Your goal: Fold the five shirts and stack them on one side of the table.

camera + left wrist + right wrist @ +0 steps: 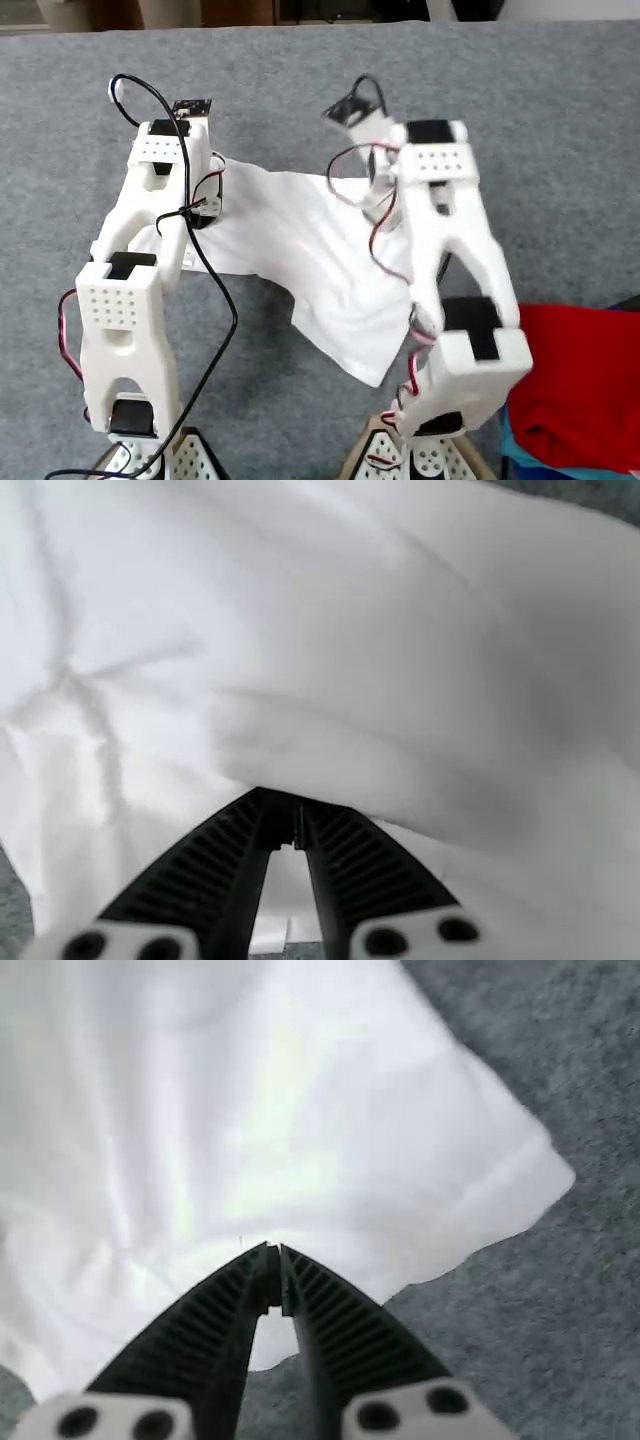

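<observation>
White shirt point(320, 260) is lying half spread in the middle of the table point(560, 120), between the two arms, kinda crumpled, with one corner pointing back toward the arm bases. The high view gives you that whole layout, plus a folded red shirt point(580, 380) sitting at the near right edge on top of something blue-green point(520, 452).

The wrist cams show the grip instead. The left gripper point(285, 825) has its jaws pressed together with a fold of the white cloth draped right over the tips, so it's pinching the shirt. The right gripper point(272, 1260) is clamped too, tips meeting on the fabric just inside the hem, with grey table showing past the edge.

From above, both grippers are mostly buried under their own arms, so you can't read the jaws there. The left arm point(130, 280) covers one side of the shirt, and a black cable point(215, 290) loops across it. The red shirt is cut off by the frame.

Table surface is a grey felt-like cloth. Past the far edge there's just a thin strip of room, too little to make out.
</observation>
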### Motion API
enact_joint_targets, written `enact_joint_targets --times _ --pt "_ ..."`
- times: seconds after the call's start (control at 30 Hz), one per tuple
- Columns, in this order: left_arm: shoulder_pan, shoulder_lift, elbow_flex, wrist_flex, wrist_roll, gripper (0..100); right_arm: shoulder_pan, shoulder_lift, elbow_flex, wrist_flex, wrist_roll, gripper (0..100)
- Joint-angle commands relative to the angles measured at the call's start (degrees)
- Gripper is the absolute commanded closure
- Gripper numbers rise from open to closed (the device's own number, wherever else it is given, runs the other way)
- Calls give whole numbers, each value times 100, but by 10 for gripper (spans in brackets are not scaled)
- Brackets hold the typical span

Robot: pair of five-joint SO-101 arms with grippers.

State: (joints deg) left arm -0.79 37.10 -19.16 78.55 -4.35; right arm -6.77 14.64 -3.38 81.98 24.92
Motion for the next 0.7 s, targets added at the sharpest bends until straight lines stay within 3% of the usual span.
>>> enact_joint_targets --times 0.0,0.33,0.67 --pt "-97 -40 -448 316 -44 980 163 910 -1244 -70 62 975" --pt "-132 -31 -598 484 -158 980 479 4171 -4998 325 26 976" --pt "-176 -31 -589 651 -651 980 822 6062 -9191 624 62 976"
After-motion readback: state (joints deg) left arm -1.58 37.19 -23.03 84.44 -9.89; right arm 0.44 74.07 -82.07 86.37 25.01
